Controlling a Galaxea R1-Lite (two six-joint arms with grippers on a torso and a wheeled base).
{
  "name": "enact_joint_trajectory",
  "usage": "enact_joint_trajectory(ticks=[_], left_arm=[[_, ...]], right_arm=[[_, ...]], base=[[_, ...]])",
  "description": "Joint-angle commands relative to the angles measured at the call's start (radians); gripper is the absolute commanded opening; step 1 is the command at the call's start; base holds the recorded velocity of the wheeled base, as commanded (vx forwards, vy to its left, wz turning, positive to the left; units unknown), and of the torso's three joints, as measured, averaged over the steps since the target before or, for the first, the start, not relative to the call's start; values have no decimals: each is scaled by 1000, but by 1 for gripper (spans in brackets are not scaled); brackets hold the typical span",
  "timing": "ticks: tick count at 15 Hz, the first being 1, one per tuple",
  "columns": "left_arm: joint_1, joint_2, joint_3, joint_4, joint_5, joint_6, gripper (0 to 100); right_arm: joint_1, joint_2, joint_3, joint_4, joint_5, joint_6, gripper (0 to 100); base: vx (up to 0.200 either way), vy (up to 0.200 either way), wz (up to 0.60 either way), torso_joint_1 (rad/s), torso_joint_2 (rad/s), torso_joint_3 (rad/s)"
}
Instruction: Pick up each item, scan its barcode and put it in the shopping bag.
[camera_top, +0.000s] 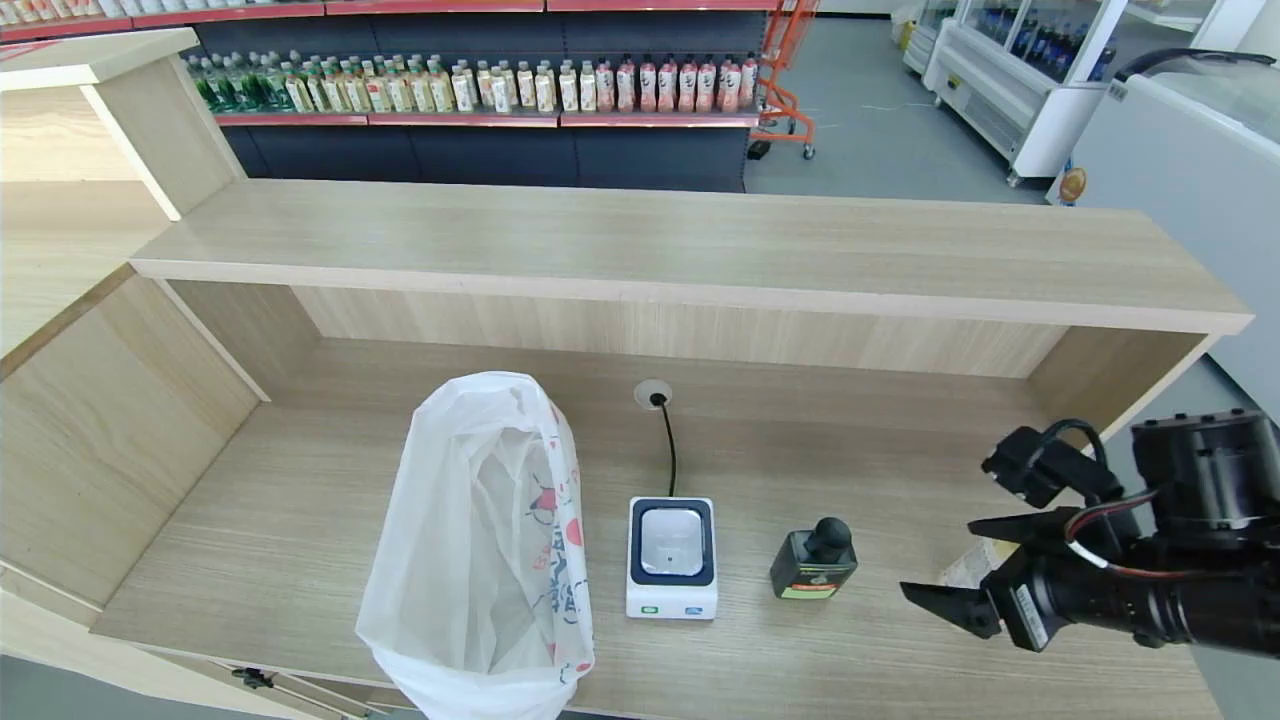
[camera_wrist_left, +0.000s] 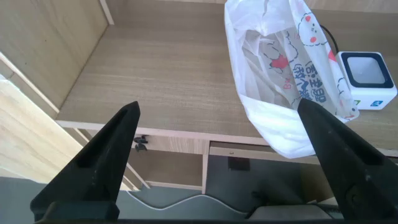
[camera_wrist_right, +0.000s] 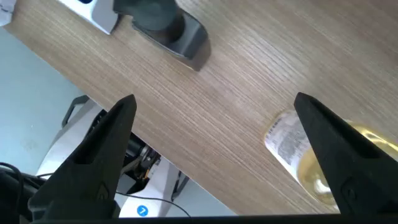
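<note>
A white plastic shopping bag (camera_top: 480, 550) (camera_wrist_left: 280, 74) stands open on the lower counter, left of the barcode scanner (camera_top: 672, 555) (camera_wrist_left: 367, 74) (camera_wrist_right: 93, 9). Just right of the scanner is a dark bottle (camera_top: 813, 565) (camera_wrist_right: 168, 31) with a black cap. My right gripper (camera_top: 940, 558) (camera_wrist_right: 214, 102) hovers open above the counter, right of that bottle. A clear bottle of yellowish liquid with a white label (camera_wrist_right: 298, 149) (camera_top: 968, 568) lies by one of its fingers, partly hidden. My left gripper (camera_wrist_left: 217, 107) is open and holds nothing, off the counter's front edge, left of the bag.
The wooden counter (camera_top: 300, 520) has a raised shelf (camera_top: 700, 250) at the back and side walls. The scanner's black cable (camera_top: 668, 440) runs to a hole in the desk. Bare wood lies left of the bag.
</note>
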Motion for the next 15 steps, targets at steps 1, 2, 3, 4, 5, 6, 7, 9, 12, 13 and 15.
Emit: enact_joint_trajectory(ticks=[1,2,3,4,5,6,7,9,12,13,15], left_arm=[[1,0,0,0,0,0,100],[1,0,0,0,0,0,100],[1,0,0,0,0,0,100],[1,0,0,0,0,0,100],[1,0,0,0,0,0,100],[1,0,0,0,0,0,100],[1,0,0,0,0,0,100],[1,0,0,0,0,0,100],[1,0,0,0,0,0,100],[1,0,0,0,0,0,100],[1,0,0,0,0,0,100]], right_arm=[[74,111,-2,-34,1,-1,100],[97,128,-11,-52,1,-2,100],[118,140,-14,-72,1,-8,100],[130,166,-14,-108,-2,-14,100],[132,207,-11,-164,-5,-42,100],[132,246,-6,-209,-7,-71,100],[132,267,-5,-232,-8,-80,100],[135,330,-20,-276,-7,-103,100],[144,407,-49,-328,-7,-110,100],[144,434,-59,-359,-7,-110,100],[146,474,-69,-413,-5,-110,100]], base=[[0,0,0,0,0,0],[0,0,0,0,0,0],[0,0,0,0,0,0],[0,0,0,0,0,0],[0,0,0,0,0,0],[0,0,0,0,0,0],[0,0,0,0,0,0],[0,0,0,0,0,0],[0,0,0,0,0,0],[0,0,0,0,0,0],[0,0,0,0,0,0]])
